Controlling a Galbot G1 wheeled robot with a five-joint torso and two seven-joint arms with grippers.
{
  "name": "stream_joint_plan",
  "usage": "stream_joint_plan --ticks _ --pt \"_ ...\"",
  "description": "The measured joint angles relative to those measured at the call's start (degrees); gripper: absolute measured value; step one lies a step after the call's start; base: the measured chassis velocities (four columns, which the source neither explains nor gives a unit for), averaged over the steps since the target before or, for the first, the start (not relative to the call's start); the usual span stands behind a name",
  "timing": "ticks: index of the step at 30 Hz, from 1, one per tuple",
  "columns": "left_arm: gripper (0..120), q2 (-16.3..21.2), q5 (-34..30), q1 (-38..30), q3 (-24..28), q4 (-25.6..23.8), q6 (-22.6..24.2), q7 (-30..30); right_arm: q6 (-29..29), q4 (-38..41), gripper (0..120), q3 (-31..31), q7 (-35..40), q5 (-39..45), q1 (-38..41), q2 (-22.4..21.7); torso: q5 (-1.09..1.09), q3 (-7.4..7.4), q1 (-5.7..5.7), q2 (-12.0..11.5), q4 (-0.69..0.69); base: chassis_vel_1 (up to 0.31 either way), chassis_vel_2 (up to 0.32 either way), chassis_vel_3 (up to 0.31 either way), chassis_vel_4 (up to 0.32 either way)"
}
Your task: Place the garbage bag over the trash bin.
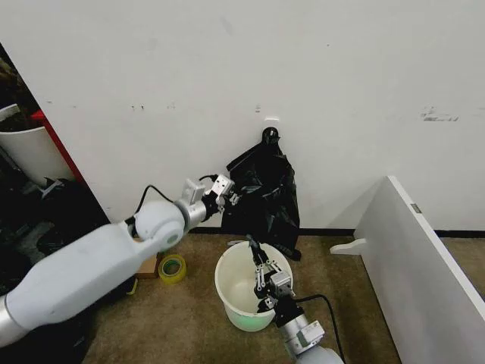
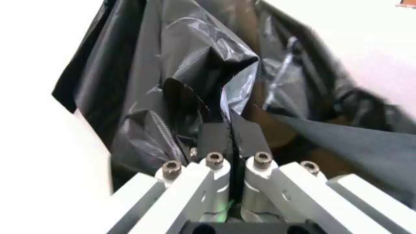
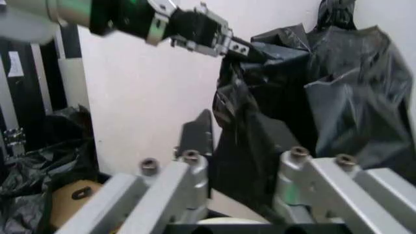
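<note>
The garbage bag (image 1: 261, 199) is glossy, crinkled black plastic hanging against the white wall from a hook (image 1: 269, 136). My left gripper (image 1: 231, 199) is shut on a fold at its left edge; the left wrist view shows the pads (image 2: 215, 139) pressed together on the plastic (image 2: 195, 73). The trash bin (image 1: 231, 292), cream-white with a pale green base, stands upright on the floor right below the bag. My right gripper (image 1: 258, 262) hovers open above the bin's mouth. In the right wrist view, the bag's lower part (image 3: 260, 141) hangs between its spread fingers (image 3: 195, 136), and the left gripper (image 3: 244, 48) shows farther up.
A yellow tape roll (image 1: 172, 268) and a cardboard box (image 1: 148, 265) lie left of the bin. A white panel (image 1: 424, 258) slants along the right. At far left stand a white tub with red trim (image 1: 30, 148) and dark sacks (image 1: 38, 220).
</note>
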Motion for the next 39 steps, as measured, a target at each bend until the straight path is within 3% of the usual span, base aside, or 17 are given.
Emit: stream_joint_plan --ticks 5,7,9,15,17,19,22,27,33,37,39 --pt "0 -0.66 1.54 1.91 -0.44 0.29 -2.44 -0.95 -1.87 3.81 34 0.58 0.86 -0.31 -2.24 -2.66 0.0 0.0 0.0 0.0 -0.02 0.0 0.0 0.0 0.0" --pt "0 -0.83 2.5 2.82 -0.75 0.62 -3.62 -1.23 -4.02 6.12 46 1.34 1.7 1.14 -2.6 -4.44 0.0 0.0 0.0 0.0 -0.02 0.0 0.0 0.0 0.0" --pt "0 -0.83 2.58 2.87 -0.76 0.64 -3.68 -1.23 -4.35 6.33 48 1.44 1.84 1.46 -2.51 -4.63 0.0 0.0 0.0 0.0 -0.02 0.0 0.0 0.0 0.0" --pt "0 -0.47 4.11 3.57 -0.25 1.22 -5.1 -1.3 -16.5 7.55 75 3.0 7.0 9.9 4.8 -8.08 0.01 0.0 0.0 0.0 0.0 0.0 0.0 0.0 0.0" --pt "0 -0.43 4.15 3.58 -0.22 1.23 -5.14 -1.3 -17.39 7.36 77 2.99 7.24 10.29 5.44 -8.33 0.01 0.0 0.0 0.0 0.0 0.0 0.0 0.0 0.0" --pt "0 -0.16 4.44 3.73 -0.12 1.32 -5.38 -1.3 -22.13 5.75 88 2.0 8.04 12.3 9.69 -9.97 0.01 0.0 0.0 0.0 -0.01 0.0 0.0 0.0 0.0" --pt "0 0.16 4.78 4.07 -0.12 1.33 -5.49 -1.3 -24.5 3.87 98 0.3 8.19 12.17 13.9 -11.21 0.01 0.01 0.0 0.0 0.0 0.0 0.0 0.0 0.0" --pt "0 0.34 5.21 4.62 -0.12 1.14 -5.52 -1.24 -26.52 0.61 100 -3.1 7.15 6.07 20.49 -13.49 0.02 0.01 0.0 0.0 -0.01 0.0 0.0 0.0 0.0" --pt "0 0.3 5.3 5.26 -0.68 1.01 -5.51 -1.2 -27.93 -1.31 98 -6.63 7.42 5.07 25.07 -14.62 0.01 0.01 0.01 0.0 -0.01 0.0 0.0 0.0 0.0" --pt "0 0.3 5.47 6.03 -1.18 1.0 -5.5 -1.12 -29.06 -3.16 83 -9.57 7.59 4.03 28.17 -14.64 0.01 0.01 0.01 0.0 0.0 0.0 0.0 0.0 0.0" --pt "0 0.3 5.47 6.03 -1.18 1.0 -5.5 -1.12 -29.06 -3.16 83 -9.57 7.59 4.03 28.17 -14.64 0.01 0.01 0.01 0.0 0.0 0.0 0.0 0.0 0.0"
